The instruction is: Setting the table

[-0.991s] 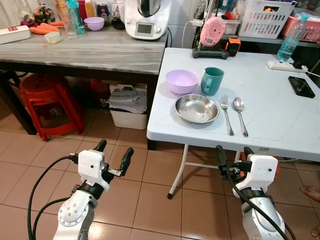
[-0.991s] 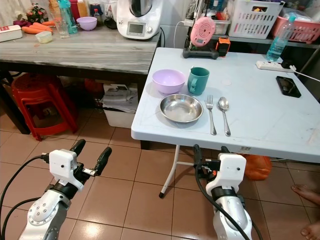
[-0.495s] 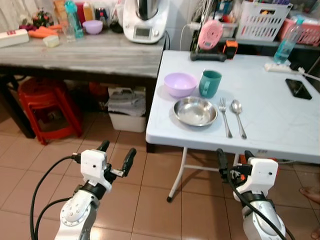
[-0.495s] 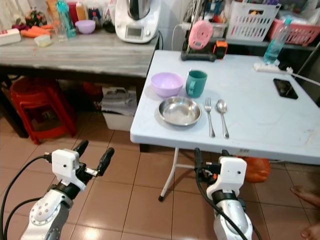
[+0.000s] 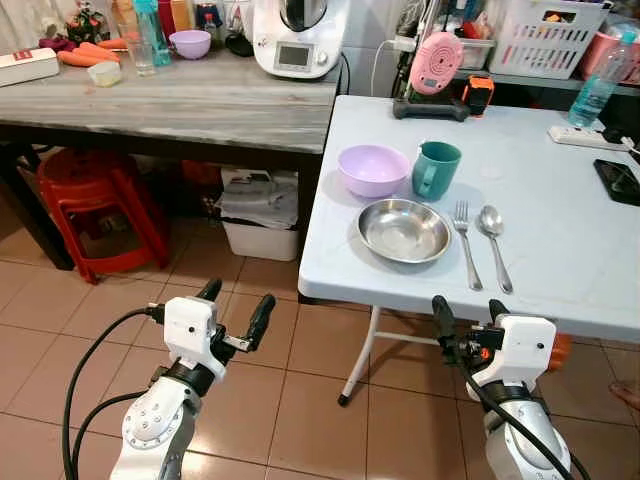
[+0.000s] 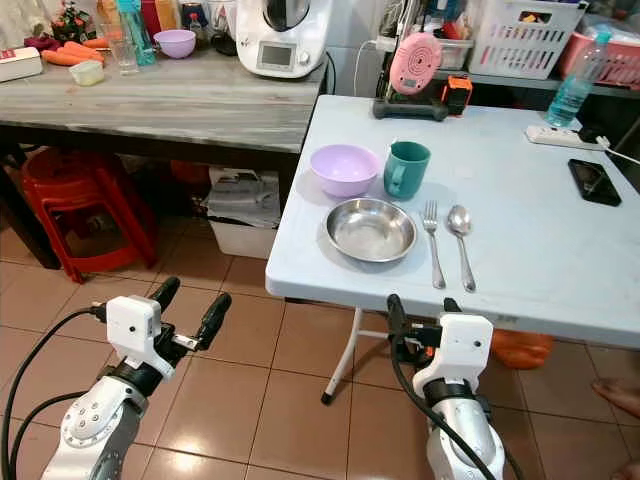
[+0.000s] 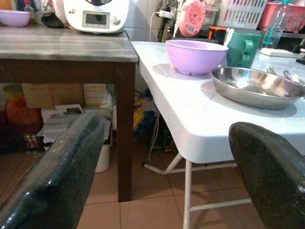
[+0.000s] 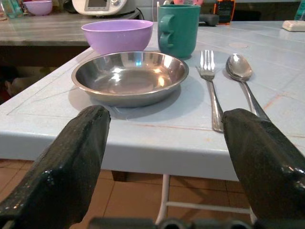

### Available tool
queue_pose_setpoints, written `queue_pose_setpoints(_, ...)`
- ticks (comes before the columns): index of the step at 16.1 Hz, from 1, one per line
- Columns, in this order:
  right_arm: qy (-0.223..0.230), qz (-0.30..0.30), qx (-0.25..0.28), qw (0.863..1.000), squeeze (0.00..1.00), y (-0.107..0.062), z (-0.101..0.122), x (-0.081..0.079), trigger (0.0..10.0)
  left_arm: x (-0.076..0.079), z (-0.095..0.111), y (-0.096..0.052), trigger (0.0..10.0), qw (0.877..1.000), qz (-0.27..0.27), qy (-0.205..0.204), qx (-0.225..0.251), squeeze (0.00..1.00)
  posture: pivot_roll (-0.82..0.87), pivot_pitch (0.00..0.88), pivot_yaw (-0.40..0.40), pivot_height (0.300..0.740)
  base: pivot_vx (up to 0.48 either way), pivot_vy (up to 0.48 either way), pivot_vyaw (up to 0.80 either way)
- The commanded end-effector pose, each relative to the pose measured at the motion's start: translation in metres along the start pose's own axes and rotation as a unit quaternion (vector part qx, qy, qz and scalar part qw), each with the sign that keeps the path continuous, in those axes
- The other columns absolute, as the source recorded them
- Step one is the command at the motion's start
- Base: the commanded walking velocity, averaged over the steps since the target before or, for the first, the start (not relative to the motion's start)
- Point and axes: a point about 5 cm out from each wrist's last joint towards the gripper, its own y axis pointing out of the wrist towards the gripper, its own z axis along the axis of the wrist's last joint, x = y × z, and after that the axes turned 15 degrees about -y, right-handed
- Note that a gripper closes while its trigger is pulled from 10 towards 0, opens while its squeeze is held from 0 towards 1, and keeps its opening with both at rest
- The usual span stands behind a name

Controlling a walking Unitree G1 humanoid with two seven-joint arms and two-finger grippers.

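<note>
The pale blue folding table (image 5: 560, 230) is carrying what looks like one unfinished place setting near its front left corner, so the task is appearing still to be done, judging from how the pieces are lying. The round stainless steel plate (image 5: 404, 229) is sitting closest to the table's front edge; behind it, the lilac plastic bowl (image 5: 373, 169) and the teal mug with its handle (image 5: 435, 169) are standing just beside each other, bowl on the left and mug on the right. To the right of the plate the steel fork (image 5: 465, 241) and the steel spoon (image 5: 491, 241) are lying side by side, parallel, handles pointing toward the robot, fork nearer the plate. Whether a second setting is wanted is not something these views are settling; a second lilac bowl (image 5: 189, 44) is resting on the grey wooden counter (image 5: 200, 95) to the left, which could be a remaining piece, though that is only a guess. Both arms are hanging low over the tiled floor, in front of the table and below its top. The left gripper (image 5: 233, 309) is holding its two black fingers spread wide with nothing between them, and the right gripper (image 5: 468, 316) is doing likewise, fingers parted and empty, pointing toward the plate and cutlery.
</note>
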Motion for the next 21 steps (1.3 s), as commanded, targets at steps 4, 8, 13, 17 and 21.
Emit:
queue_pose_setpoints(4, -0.001, -0.006, -0.002, 1.0, 0.0, 0.0006, -0.0017, 0.0015, 10.0, 0.0043, 0.0033, 0.0038, 10.0, 1.0, -0.011, 0.004, 0.0, 0.0, 0.0, 0.0, -0.015, 0.74, 0.293, 0.0, 0.0)
queue_pose_setpoints(8, 0.004, -0.007, -0.007, 1.0, 0.0, 0.002, -0.0029, 0.0013, 10.0, 0.0063, 0.0029, 0.0052, 10.0, 1.0, -0.017, 0.002, -0.003, 0.0, 0.0, 0.0, -0.016, 0.74, 0.326, 0.0, -0.26)
queue_pose_setpoints(13, 0.003, -0.003, -0.007, 1.0, 0.0, 0.0032, -0.0034, 0.0009, 10.0, 0.0061, 0.0012, 0.0049, 10.0, 1.0, -0.016, 0.002, -0.006, 0.0, 0.0, 0.0, -0.02, 0.74, 0.328, 0.0, -0.56)
queue_pose_setpoints(17, -0.001, 0.001, -0.007, 1.0, 0.0, 0.0037, -0.0039, 0.0007, 10.0, 0.0063, -0.0001, 0.0048, 10.0, 1.0, -0.015, 0.003, -0.008, 0.0, 0.0, 0.0, -0.024, 0.74, 0.321, 0.0, 0.0)
queue_pose_setpoints(21, -0.012, 0.008, -0.001, 1.0, 0.0, 0.0045, -0.002, -0.0007, 10.0, 0.0061, -0.0006, 0.0054, 10.0, 1.0, -0.015, 0.004, -0.008, 0.0, 0.0, 0.0, -0.024, 0.74, 0.318, 0.0, 0.0)
